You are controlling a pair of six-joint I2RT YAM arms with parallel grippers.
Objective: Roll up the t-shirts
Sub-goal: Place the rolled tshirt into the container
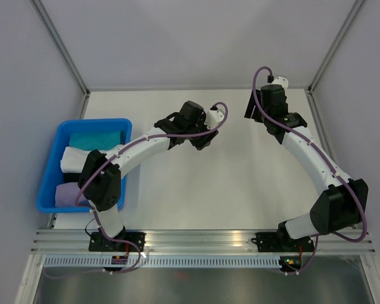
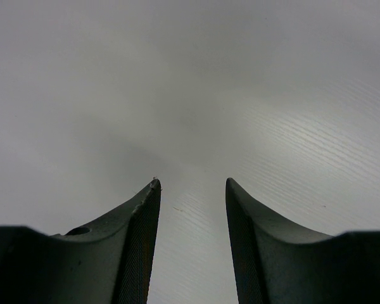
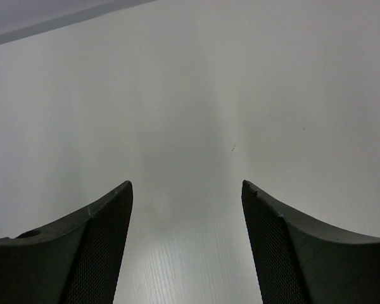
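Observation:
The lavender t-shirt (image 1: 68, 193) lies as a bundle in the near end of a blue bin (image 1: 47, 171) at the table's left edge; the left arm hides part of it. My left gripper (image 1: 199, 139) hovers over bare table at the back middle, far from the bin. In the left wrist view its jaws (image 2: 191, 183) are open and empty. My right gripper (image 1: 253, 106) hovers over the back right of the table. In the right wrist view its jaws (image 3: 187, 187) are wide open and empty. Both wrist views show white table, the right one also a strip of grey wall.
The blue bin also holds a teal cloth (image 1: 98, 138) at its far end and a white cloth (image 1: 73, 158) in the middle. Grey walls close the table at the back and sides. An aluminium rail (image 1: 196, 239) runs along the near edge.

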